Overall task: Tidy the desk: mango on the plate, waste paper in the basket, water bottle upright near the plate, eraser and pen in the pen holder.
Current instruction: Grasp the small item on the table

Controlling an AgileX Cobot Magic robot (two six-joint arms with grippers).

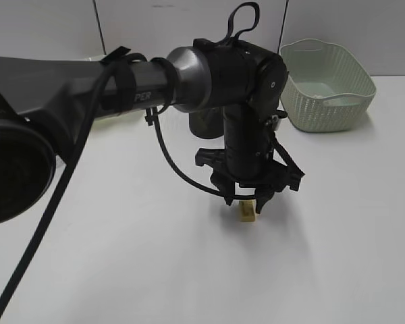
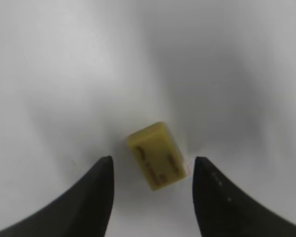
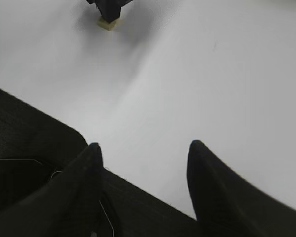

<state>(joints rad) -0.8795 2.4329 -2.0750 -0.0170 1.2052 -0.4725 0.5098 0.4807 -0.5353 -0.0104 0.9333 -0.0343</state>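
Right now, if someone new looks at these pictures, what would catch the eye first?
First, the big dark arm crossing the exterior view from the left, its left gripper pointing down, jaws open around a small yellow eraser on the white desk. Next, the pale green basket at the far right.

A grey, tube-shaped forearm [image 1: 74, 88] is seen, bound with black straps and marked with pale letters. A black cable [image 1: 169, 155] is looped beside the black wrist joint [image 1: 246, 74], in which a small pale screw is set. Below the wrist joint, the left gripper [image 1: 246, 199] is formed by black, tapered, curved fingers [image 2: 96, 197].
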